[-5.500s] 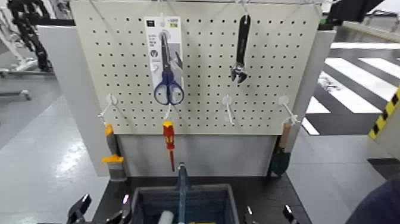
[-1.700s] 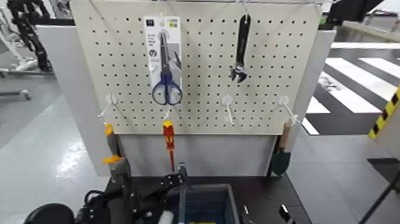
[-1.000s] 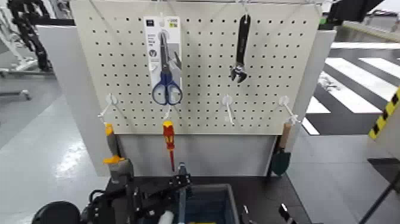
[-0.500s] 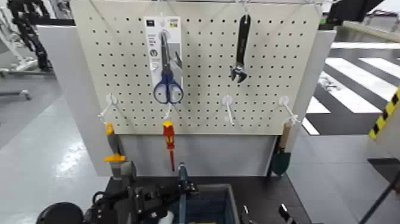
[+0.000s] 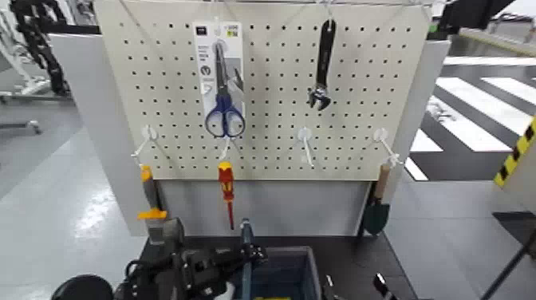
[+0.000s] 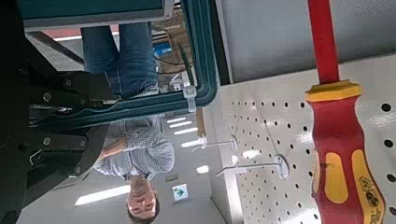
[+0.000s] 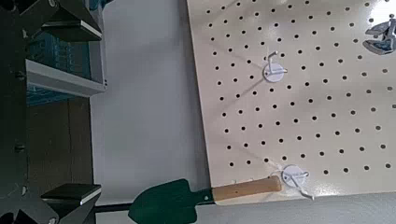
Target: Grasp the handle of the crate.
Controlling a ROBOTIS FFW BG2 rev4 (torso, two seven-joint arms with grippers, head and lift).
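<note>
Left claw (image 5: 254, 254), clenching upright blue-grey plastic handle (image 5: 246, 281).
The handle is rising from the middle of a rectangular blue-grey plastic crate (image 5: 309, 263), which is sitting on a black tabletop (image 5: 363, 259); the right claw (image 5: 356, 286) is waiting, released, beside the crate on its right.

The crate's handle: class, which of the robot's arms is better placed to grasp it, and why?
Probably the left: its gripper is already at the handle, above the crate. The right gripper stands apart with open jaws, beyond the crate's right side.
</note>
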